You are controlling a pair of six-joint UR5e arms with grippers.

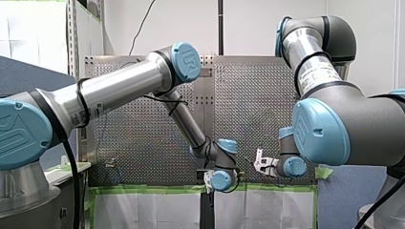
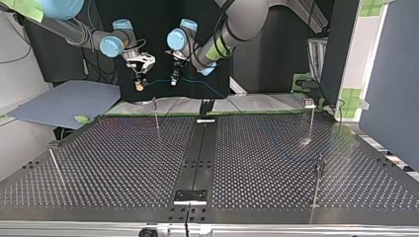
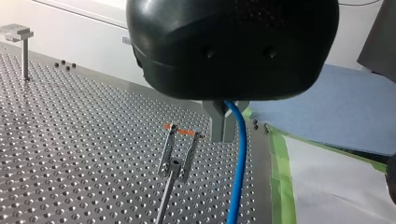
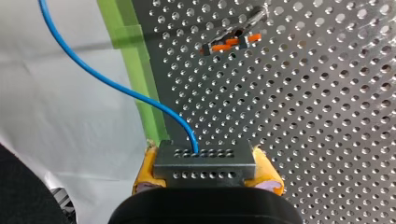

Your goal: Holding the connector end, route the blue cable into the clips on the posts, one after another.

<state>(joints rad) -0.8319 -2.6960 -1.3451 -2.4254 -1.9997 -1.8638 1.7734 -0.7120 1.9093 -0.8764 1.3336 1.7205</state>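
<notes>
Routing is already under way, as I judge it: the blue cable (image 4: 116,88) sits in clips on the posts at the top view's right. Its end enters a grey connector (image 4: 204,163), and my right gripper (image 4: 205,171) has that block clamped between its yellow pads (image 4: 145,171), drawn in against both of its sides. From there the cable arcs away over a white sheet (image 4: 56,130) and the green tape (image 4: 140,70) at the table's border.

In the top view it spans the short gap to my left gripper (image 2: 174,79), then droops off toward that view's right. In the left wrist view, that gripper's metal fingers (image 3: 218,122) are closed about the cable, which runs down between them. How hard they pinch it I cannot tell.

Both grippers hang in the air near each other, above the far edge of the perforated table (image 2: 123,163). The nearest clip (image 3: 180,149), orange-tipped on a thin post (image 3: 164,205), stands just beside the left gripper. The cable passes alongside it, not inside. Other posts (image 2: 313,123) stand well apart across the table.

The next move calls for keeping the span between the grippers taut, lining it up over that clip's opening and bringing it down into it. A slack or skewed span would likely ride past the clip.
</notes>
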